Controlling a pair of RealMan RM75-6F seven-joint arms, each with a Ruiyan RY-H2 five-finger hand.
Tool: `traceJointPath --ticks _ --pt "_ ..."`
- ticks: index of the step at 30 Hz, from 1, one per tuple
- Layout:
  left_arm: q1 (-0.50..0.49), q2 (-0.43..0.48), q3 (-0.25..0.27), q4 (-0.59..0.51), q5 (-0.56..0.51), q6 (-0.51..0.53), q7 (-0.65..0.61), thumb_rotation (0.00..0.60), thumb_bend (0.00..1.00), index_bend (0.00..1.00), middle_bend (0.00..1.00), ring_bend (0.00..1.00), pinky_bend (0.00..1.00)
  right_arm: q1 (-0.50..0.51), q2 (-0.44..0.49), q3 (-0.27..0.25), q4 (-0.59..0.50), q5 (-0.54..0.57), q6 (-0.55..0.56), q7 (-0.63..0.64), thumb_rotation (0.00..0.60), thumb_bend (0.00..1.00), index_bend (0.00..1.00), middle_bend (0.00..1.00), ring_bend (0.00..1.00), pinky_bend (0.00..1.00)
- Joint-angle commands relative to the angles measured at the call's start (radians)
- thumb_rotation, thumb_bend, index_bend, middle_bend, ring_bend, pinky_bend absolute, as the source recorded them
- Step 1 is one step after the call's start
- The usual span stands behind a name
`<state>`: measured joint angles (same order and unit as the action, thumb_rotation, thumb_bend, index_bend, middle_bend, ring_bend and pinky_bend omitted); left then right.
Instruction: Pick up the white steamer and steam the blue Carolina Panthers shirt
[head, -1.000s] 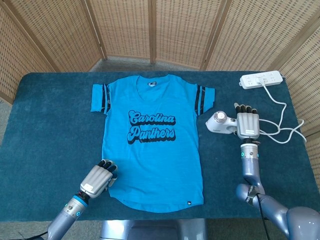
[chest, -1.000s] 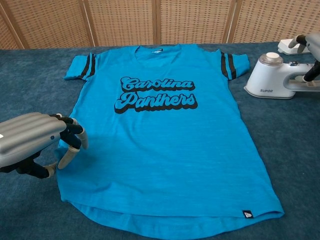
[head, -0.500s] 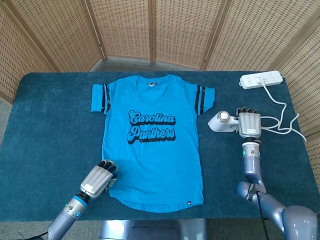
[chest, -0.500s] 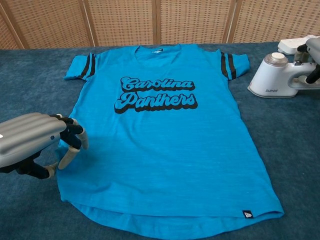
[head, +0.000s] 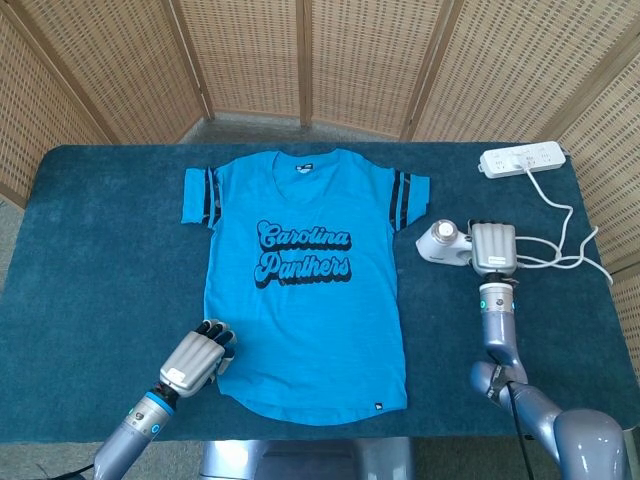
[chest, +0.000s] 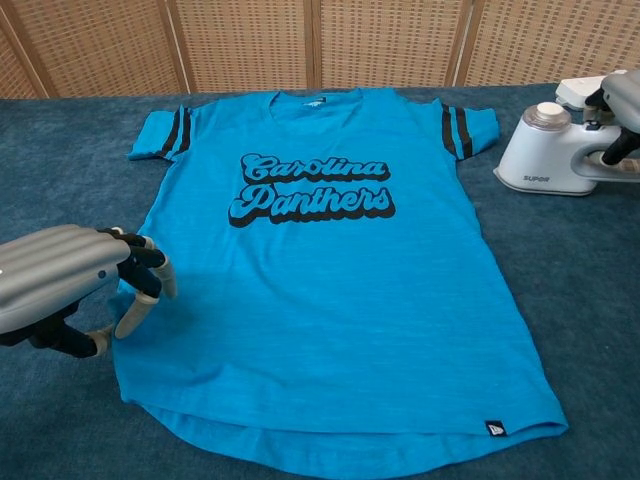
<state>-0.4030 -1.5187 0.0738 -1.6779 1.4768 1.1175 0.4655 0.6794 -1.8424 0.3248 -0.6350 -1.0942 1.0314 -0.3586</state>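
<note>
The blue Carolina Panthers shirt (head: 300, 280) lies flat on the dark blue table, print up, and fills the middle of the chest view (chest: 320, 270). The white steamer (head: 443, 243) stands just right of the shirt's sleeve, near the right edge of the chest view (chest: 550, 155). My right hand (head: 493, 247) grips the steamer's handle from behind, fingers wrapped round it (chest: 622, 120). My left hand (head: 200, 358) rests with curled fingers on the shirt's lower left hem (chest: 70, 285) and pinches its edge.
A white power strip (head: 522, 160) lies at the table's far right, and its white cord (head: 565, 245) loops behind the steamer. A wicker screen (head: 310, 60) stands behind the table. The table's front edge runs just below the shirt's hem.
My right hand has closed on the steamer's handle and shifted the steamer slightly to the right and back. The left hand and the shirt have not moved.
</note>
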Motion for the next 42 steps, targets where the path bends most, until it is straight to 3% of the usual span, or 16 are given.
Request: traceJointPath --ticks 1,4,10,29,42 --pt "0.001 0.0 0.0 0.002 -0.001 0.001 -0.002 0.6 0.45 0.71 0.35 0.23 0.19 0.003 -0.007 0.001 0.011 -0.006 0.004 0.014 0.6 0.39 0.62 0.65 0.65 0.63" --pt "0.002 0.0 0.0 0.006 -0.003 0.0 -0.006 0.6 0.45 0.71 0.35 0.23 0.19 0.003 -0.008 0.007 0.014 -0.004 0.0 0.034 0.6 0.39 0.68 0.7 0.71 0.68" --pt "0.0 -0.005 0.001 0.011 0.003 -0.001 -0.01 0.6 0.45 0.71 0.35 0.23 0.19 -0.019 0.042 0.023 -0.07 -0.002 0.001 0.104 0.6 0.39 0.71 0.72 0.73 0.7" --pt "0.005 0.001 0.002 0.007 0.008 0.01 -0.001 0.6 0.45 0.71 0.35 0.23 0.19 -0.104 0.172 0.077 -0.413 0.079 0.02 0.224 0.6 0.38 0.72 0.71 0.73 0.71" --pt "0.007 0.003 0.005 0.001 0.012 0.013 0.002 0.6 0.45 0.71 0.35 0.23 0.19 -0.12 0.189 0.097 -0.534 0.134 0.027 0.266 0.6 0.38 0.71 0.71 0.73 0.71"
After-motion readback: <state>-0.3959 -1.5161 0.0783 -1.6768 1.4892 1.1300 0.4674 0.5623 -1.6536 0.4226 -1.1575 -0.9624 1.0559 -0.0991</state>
